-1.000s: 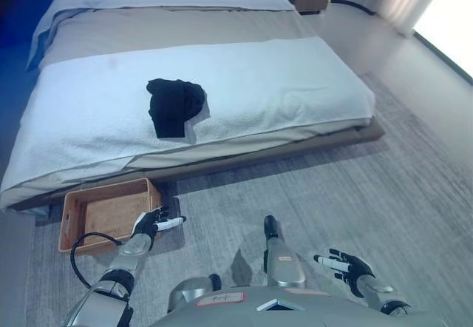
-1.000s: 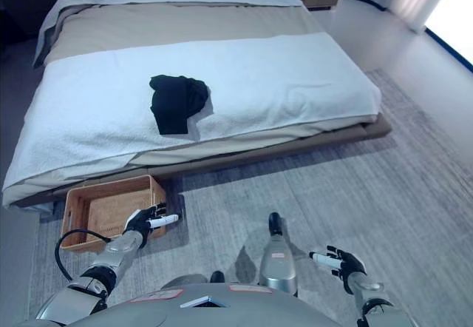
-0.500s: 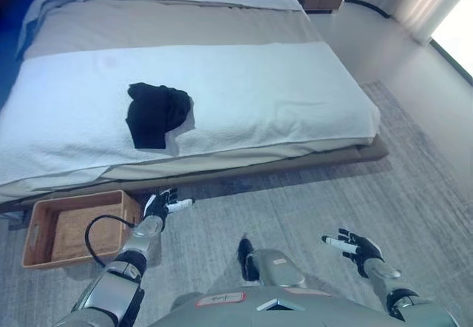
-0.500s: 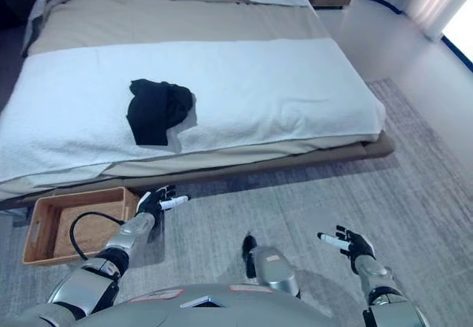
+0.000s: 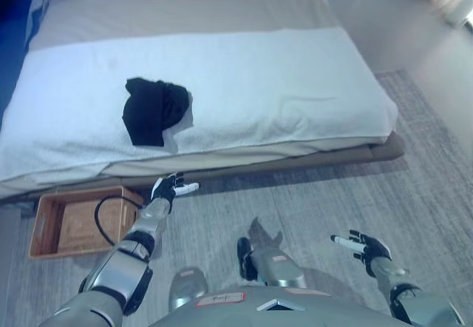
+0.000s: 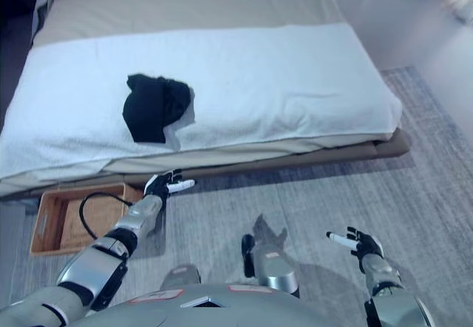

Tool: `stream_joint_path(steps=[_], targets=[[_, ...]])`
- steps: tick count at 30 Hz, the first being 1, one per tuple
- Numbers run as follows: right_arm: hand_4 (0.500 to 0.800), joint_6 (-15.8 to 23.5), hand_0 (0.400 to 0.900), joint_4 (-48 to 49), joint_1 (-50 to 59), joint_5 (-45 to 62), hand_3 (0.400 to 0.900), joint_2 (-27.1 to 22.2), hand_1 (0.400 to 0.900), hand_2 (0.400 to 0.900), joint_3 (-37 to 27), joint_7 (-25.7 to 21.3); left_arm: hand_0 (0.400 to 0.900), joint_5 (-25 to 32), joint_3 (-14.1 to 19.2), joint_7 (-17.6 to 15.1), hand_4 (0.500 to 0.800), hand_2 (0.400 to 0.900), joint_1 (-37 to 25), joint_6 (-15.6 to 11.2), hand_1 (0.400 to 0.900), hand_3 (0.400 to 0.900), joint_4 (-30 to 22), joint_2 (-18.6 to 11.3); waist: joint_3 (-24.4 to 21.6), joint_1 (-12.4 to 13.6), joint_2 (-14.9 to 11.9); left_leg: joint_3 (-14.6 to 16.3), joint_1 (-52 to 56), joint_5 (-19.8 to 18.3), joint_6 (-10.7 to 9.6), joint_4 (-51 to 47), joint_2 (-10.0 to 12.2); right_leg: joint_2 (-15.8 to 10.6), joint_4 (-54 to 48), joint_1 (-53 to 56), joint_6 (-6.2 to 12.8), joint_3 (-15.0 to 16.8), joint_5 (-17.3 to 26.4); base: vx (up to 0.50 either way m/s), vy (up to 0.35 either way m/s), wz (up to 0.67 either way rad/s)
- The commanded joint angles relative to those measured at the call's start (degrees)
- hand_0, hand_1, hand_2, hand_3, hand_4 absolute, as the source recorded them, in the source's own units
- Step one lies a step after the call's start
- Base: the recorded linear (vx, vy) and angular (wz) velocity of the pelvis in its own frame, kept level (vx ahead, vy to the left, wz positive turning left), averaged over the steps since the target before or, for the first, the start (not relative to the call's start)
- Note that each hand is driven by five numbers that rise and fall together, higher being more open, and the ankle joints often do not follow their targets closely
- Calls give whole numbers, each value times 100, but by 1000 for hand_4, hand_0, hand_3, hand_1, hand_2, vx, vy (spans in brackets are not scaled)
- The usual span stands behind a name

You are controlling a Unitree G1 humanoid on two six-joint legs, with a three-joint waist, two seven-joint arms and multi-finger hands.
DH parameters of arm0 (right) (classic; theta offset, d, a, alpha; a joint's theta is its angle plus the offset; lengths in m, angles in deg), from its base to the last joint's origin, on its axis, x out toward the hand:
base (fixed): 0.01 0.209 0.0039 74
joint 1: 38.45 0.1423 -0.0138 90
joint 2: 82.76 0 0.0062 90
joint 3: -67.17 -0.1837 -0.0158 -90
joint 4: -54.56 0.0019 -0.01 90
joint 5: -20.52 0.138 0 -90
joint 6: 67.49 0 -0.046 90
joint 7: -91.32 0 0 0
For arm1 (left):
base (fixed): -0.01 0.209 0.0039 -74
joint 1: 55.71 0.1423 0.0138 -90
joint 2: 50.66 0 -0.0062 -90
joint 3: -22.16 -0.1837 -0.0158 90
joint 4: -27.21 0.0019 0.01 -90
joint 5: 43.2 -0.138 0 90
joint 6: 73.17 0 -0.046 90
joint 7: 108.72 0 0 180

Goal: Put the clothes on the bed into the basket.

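We found the place to be a bedroom in a home. A low bed [image 5: 222, 75], made up with a white cover and a beige sheet, filled the far half. A grey carpet [image 5: 369, 194] lay near, with a wicker basket [image 5: 44, 227] at left.

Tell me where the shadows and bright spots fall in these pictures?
Left eye view: the black clothes read as one dark mass, a grey patch, perhaps shadow, at their right edge on the white blanket. Right eye view: shadow runs under the bed above the basket; the white blanket is brightest.
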Motion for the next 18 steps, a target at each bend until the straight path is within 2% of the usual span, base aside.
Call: stream_joint_path(steps=[1,2,3,4,5,7,8,11,12,15,16,18], targets=[[800,255,900,-85,-155,254,900,-464,900,900,-61,-245,900,212,9,-109,800,900,-682,-361,900,900,-206,-289,-67,116,-38,155,-703,1095,347,-1291,22,49,-263,366,716,758,408,280,74,-47],[800,293,900,-44,-124,220,900,-483,900,900,-37,-288,900,241,18,-114,800,900,-699,-388,900,900,-171,-300,-54,242,114,13,-927,1579,221,-2148,118,259,-282,541,723,845,288,310,64,-56],[800,307,900,-26,-120,207,900,-506,900,900,-37,-307,900,250,39,-111,800,900,-691,-402,900,900,-174,-325,-40,314,153,-59,-992,1691,216,-2575,132,327,-283,661,717,929,192,310,66,-55],[800,307,900,-24,-124,206,900,-506,900,900,-35,-307,900,250,40,-111,800,900,-687,-403,900,900,-174,-325,-21,321,129,-36,-924,1704,218,-2631,118,305,-266,691,715,939,161,334,51,-67],[800,339,900,24,-136,191,900,-536,900,900,-26,-331,900,267,74,-104,800,900,-632,-426,900,900,-214,-367,-45,415,205,-118,-1038,1801,193,-3114,147,419,-245,894,691,1127,-36,334,60,-61],[800,354,900,51,-135,193,900,-529,900,900,-3,-327,900,262,112,-106,800,900,-607,-437,900,900,-183,-382,-45,455,204,30,-986,1848,172,-3297,125,437,-234,1026,680,1220,-145,323,75,-56],[800,363,900,68,-102,183,900,-523,900,900,47,-320,900,276,156,-121,800,900,-557,-466,900,900,-176,-418,-81,530,254,194,-1090,1894,174,-3389,122,461,-247,1218,686,1369,-304,324,107,-57],[800,356,900,76,-33,168,900,-523,900,900,117,-290,900,284,246,-133,800,900,-437,-502,900,900,-231,-493,-124,690,259,139,-1148,1928,186,-3380,80,404,-246,1482,691,1599,-524,305,124,-56],[800,350,900,101,45,161,900,-472,900,900,179,-260,900,311,294,-156,800,900,-333,-524,900,900,-276,-581,-183,786,275,140,-1166,1972,210,-3298,113,298,-244,1674,728,1734,-715,449,256,-74],[800,367,900,149,199,159,900,-353,900,900,254,-279,900,301,315,-230,800,900,-336,-573,900,900,-422,-674,-284,909,237,400,-1199,2162,247,-3007,64,-46,-174,1872,916,1705,-827,337,263,-41],[800,352,900,146,238,148,900,-332,900,900,253,-264,900,291,328,-224,800,900,-311,-580,900,900,-441,-688,-339,948,193,494,-1237,2061,299,-2825,18,-203,-141,1927,1027,1707,-746,316,219,-27],[800,304,900,158,272,106,900,-234,900,900,277,-217,900,311,394,-230,800,900,-186,-584,900,900,-534,-737,-453,1029,55,717,-1276,1837,385,-2474,-98,-575,-15,1924,1269,1680,-151,347,201,-34]])
